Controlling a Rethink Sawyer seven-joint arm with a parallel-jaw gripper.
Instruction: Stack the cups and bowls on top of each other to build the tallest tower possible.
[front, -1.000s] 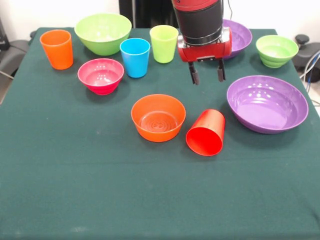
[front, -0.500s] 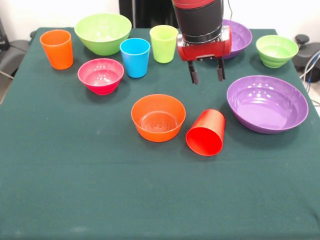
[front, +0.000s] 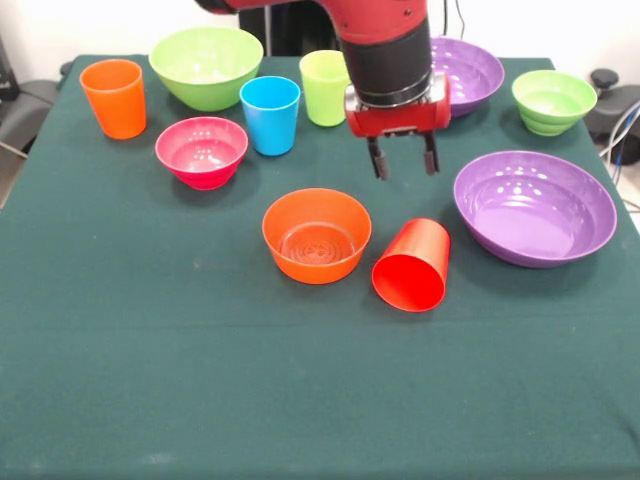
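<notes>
Below the claw (front: 403, 160), toward the near edge, a red cup (front: 411, 266) is lying on its side on the dark green cloth of the table (front: 200, 380), its open mouth facing the camera. The claw is hanging above the cloth with its two dark fingers apart and nothing between them; the red cup is sitting just below and slightly right of the fingertips, clear of them.

Just left of the red cup, an orange bowl (front: 316, 235) is standing upright: glossy plastic, round, with faint rings inside.

Left of the claw, a sky blue cup (front: 270, 114) and a pink bowl (front: 202, 151) are standing near each other. Behind them are sitting a lime green cup (front: 324, 87), partly hidden by the arm, a large lime green bowl (front: 206, 66) and an orange cup (front: 114, 97). All cups are smooth, tapered and handleless.

Right of the claw, a wide shallow purple bowl (front: 535, 206) is resting well apart. A second purple bowl (front: 468, 72) is showing behind the wrist, and a small green bowl (front: 553, 101) is sitting farther right. Nothing is stacked.
</notes>
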